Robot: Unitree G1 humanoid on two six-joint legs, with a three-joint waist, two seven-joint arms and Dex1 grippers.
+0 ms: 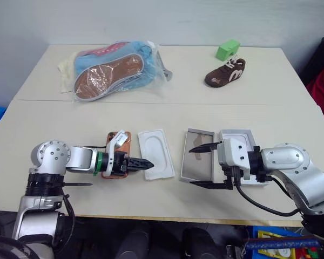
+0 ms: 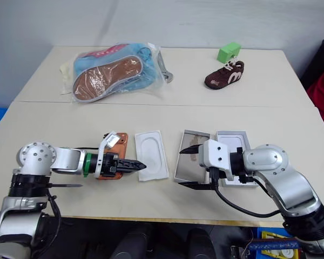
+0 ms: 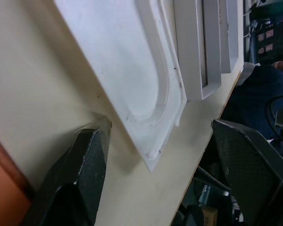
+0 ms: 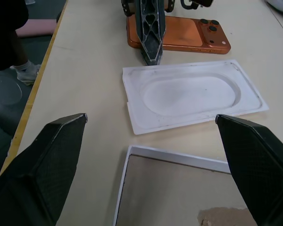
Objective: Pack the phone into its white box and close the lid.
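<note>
The phone, a flat orange slab with rounded corners and a darker square camera cluster of black lenses at one end, lies face down on the cream-coloured tabletop, near its front edge. The left gripper hangs low over it, and much of the phone is hidden beneath that wrist in the head views; its black fingers appear drawn close to a point there, but whether they are truly closed cannot be told. Just beside the phone lies a thin white plastic insert with an oval recess, and next comes the white box, a shallow cardboard tray with pale walls and a brownish stained floor. The lid, a similar tray, sits just beyond it, largely covered by the right arm. The right gripper hovers at the box with its two fingers spread wide, holding nothing.
</note>
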